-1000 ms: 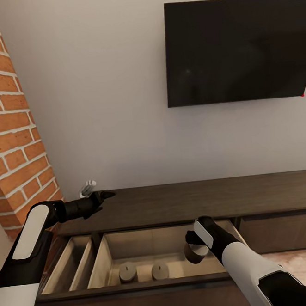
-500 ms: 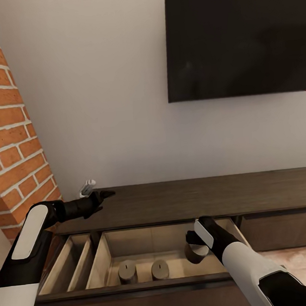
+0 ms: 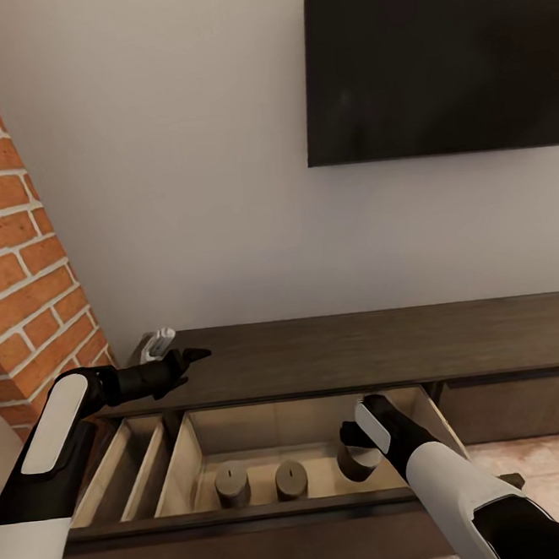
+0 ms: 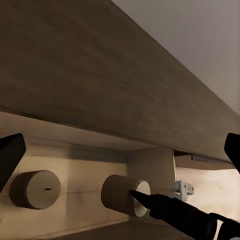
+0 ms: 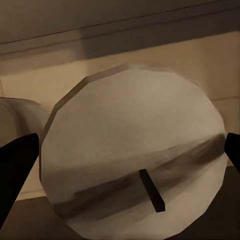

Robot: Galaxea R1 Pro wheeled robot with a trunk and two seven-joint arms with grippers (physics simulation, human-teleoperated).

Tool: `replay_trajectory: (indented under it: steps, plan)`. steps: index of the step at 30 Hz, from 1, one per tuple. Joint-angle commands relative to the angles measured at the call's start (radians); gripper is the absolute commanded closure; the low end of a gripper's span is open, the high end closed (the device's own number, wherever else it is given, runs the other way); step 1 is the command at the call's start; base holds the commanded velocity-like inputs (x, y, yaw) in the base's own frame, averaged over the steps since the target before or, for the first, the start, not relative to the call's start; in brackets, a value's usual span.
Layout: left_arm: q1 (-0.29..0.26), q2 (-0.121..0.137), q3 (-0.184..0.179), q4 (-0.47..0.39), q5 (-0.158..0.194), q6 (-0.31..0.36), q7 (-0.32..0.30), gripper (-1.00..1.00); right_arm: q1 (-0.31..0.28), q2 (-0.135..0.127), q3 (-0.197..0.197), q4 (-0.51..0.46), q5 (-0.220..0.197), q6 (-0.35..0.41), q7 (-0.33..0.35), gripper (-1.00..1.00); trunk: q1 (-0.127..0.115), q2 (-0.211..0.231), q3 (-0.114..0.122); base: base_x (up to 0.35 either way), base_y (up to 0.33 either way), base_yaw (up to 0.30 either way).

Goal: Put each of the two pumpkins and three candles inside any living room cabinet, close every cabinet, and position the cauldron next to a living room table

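Drawer front [image 3: 249, 513]: nearest edge, dark brown, pulled out from the cabinet.
Right arm [image 3: 445, 477]: white forearm reaching down into the open drawer from the near right.
Right claw [image 3: 360, 457]: low inside the drawer, clenched around the third candle [image 3: 356, 462]; in the right wrist view the candle top [image 5: 132, 167] with its dark wick sits between the two black fingertips [image 5: 16, 165].
Two candles: first candle [image 3: 232, 482] and second candle [image 3: 290, 478] standing upright on the pale drawer floor, near each other but apart, left of the held one; one of them also seen end-on in the left wrist view [image 4: 36, 189].
Drawer interior [image 3: 267, 429]: pale wood, wide compartment holding all three candles; narrower compartment [image 3: 127, 471] to its left behind a slanted divider.
Left arm [image 3: 58, 417]: white and black, raised at the left, above the drawer's left corner.
Left claw [image 3: 189, 355]: held over the left end of the cabinet top, pointing right, grasping nothing; black fingertips [image 4: 10, 155] wide apart at the edges of the left wrist view, so released.
Cabinet [image 3: 362, 348]: long, low, dark-brown surface running along the wall; closed front [image 3: 519, 407] to the right of the open drawer.
White piece [image 3: 158, 343]: small, part of the left arm's wrist.
Brick column [image 3: 14, 252]: red-orange, at the left.
Wall [image 3: 175, 153]: plain pale grey.
Screen [image 3: 434, 58]: large, black, mounted on the wall above the cabinet.
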Motion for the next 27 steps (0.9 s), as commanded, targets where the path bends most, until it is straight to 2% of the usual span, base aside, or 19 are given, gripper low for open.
replay_trajectory:
  steps: [1, 12, 27]
  plan:
    - [-0.001, 0.000, 0.000, -0.001, 0.011, 0.002, 0.010, -1.00, -0.001, -0.001, 0.008, -0.002, -0.010, 0.003, -0.008, 1.00, 0.000, -0.001, -0.005, 0.000, 0.000, 0.000]
    - [-0.001, 0.000, -0.001, -0.001, 0.012, 0.003, 0.010, -1.00, -0.001, -0.001, 0.008, -0.002, -0.010, 0.003, -0.009, 1.00, 0.005, -0.003, -0.048, 0.000, 0.000, 0.000]
    - [-0.001, 0.001, -0.011, -0.014, 0.011, 0.005, 0.012, -1.00, -0.001, -0.001, 0.008, -0.002, -0.010, -0.017, -0.008, 1.00, 0.005, -0.003, -0.048, 0.031, -0.030, 0.000]
